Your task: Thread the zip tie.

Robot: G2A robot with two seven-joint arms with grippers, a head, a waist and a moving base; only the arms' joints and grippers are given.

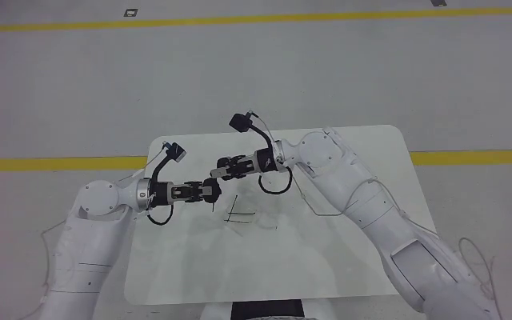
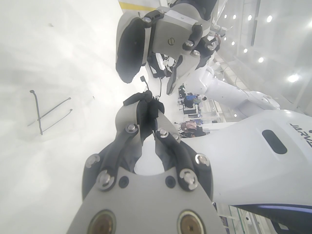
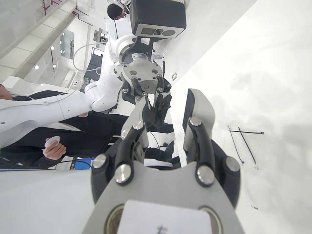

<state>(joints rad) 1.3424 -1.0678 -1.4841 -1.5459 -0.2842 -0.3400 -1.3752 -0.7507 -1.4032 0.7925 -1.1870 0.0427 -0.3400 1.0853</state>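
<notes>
One zip tie (image 2: 144, 82) pinched between left fingers (image 2: 141, 114); right fingers (image 2: 129, 49) spread.

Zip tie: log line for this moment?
left gripper shut on thin black plastic zip tie; right gripper open opposite; spare black ties on white table
</notes>
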